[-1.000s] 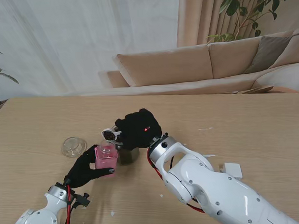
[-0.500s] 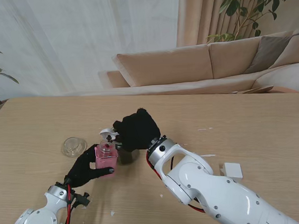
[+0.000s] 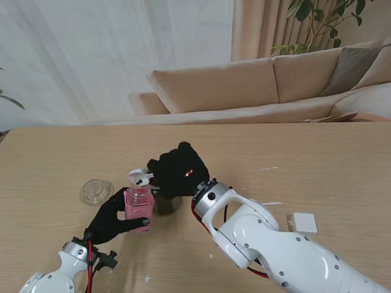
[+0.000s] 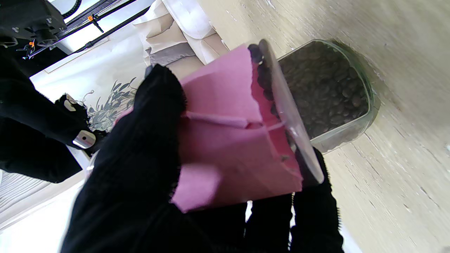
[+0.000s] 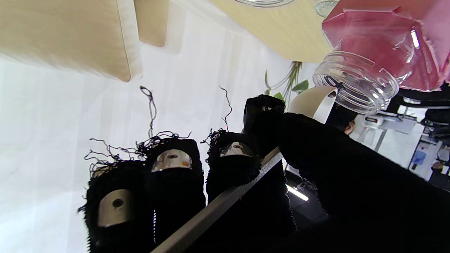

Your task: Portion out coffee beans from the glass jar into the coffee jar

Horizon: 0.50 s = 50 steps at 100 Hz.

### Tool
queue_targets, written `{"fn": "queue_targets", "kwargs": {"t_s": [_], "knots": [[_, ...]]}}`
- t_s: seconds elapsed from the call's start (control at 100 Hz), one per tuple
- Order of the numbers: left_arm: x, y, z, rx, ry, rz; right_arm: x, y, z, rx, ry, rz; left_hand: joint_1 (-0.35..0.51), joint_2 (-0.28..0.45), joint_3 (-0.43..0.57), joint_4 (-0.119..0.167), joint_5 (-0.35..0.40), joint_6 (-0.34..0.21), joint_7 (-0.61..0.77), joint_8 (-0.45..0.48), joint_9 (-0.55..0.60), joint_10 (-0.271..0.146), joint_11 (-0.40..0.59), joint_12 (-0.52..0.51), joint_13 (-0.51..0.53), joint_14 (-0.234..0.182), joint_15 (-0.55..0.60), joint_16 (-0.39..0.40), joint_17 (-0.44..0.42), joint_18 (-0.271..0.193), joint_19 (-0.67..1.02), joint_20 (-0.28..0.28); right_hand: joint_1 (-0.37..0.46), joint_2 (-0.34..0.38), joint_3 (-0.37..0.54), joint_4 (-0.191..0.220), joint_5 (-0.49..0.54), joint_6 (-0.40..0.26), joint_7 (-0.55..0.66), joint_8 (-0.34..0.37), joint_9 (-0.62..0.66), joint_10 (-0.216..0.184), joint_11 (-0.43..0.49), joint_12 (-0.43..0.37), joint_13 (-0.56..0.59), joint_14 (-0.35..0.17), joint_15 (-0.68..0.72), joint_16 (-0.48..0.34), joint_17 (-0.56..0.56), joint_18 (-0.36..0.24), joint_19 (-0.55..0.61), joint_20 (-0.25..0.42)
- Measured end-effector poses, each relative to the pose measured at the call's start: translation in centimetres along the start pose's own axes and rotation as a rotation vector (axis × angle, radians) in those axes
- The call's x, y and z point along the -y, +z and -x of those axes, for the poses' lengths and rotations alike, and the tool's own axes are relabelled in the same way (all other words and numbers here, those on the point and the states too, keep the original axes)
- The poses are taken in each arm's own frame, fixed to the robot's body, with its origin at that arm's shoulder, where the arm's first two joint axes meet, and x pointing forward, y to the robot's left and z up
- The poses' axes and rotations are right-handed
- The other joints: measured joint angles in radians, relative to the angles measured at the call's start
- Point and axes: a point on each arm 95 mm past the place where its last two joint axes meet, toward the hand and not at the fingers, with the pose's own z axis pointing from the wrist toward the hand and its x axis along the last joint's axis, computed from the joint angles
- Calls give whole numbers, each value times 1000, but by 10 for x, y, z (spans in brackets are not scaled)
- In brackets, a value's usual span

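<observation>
In the stand view my left hand (image 3: 111,219) is shut on the pink-labelled coffee jar (image 3: 138,205), holding it upright well above the table. To the right of it stands the glass jar (image 3: 167,204), dark with beans. My right hand (image 3: 178,175) hovers over both, shut on a white scoop (image 3: 140,177) tipped at the coffee jar's mouth. The left wrist view shows the coffee jar (image 4: 228,140) in my left hand (image 4: 133,175) and the bean-filled glass jar (image 4: 327,91) beside it. The right wrist view shows the scoop (image 5: 313,102) touching the coffee jar's open mouth (image 5: 355,88), held by my right hand (image 5: 316,175).
A clear glass lid (image 3: 97,191) lies on the table to the left of the jars. A small white box (image 3: 304,222) sits on the right, beside my right forearm. A beige sofa (image 3: 258,85) stands beyond the table's far edge.
My right hand has shifted slightly left and turned the scoop a little at the coffee jar's mouth. The left hand and jar stayed put.
</observation>
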Motion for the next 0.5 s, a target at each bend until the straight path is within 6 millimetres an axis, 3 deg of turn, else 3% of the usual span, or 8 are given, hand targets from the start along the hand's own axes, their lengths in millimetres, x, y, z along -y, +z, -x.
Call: {"fn": "queue_targets", "kwargs": {"t_s": [0.5], "knots": [[2, 1, 0, 5, 3, -13, -3, -5, 3, 26, 32, -15, 0, 0, 0, 0, 0, 0, 0, 0, 0, 0, 0, 0, 0, 0, 0, 0, 0, 0, 0, 0, 0, 0, 0, 0, 0, 0, 0, 0, 0, -9, 0, 4, 0, 0, 0, 0, 1, -1, 0, -8]]}}
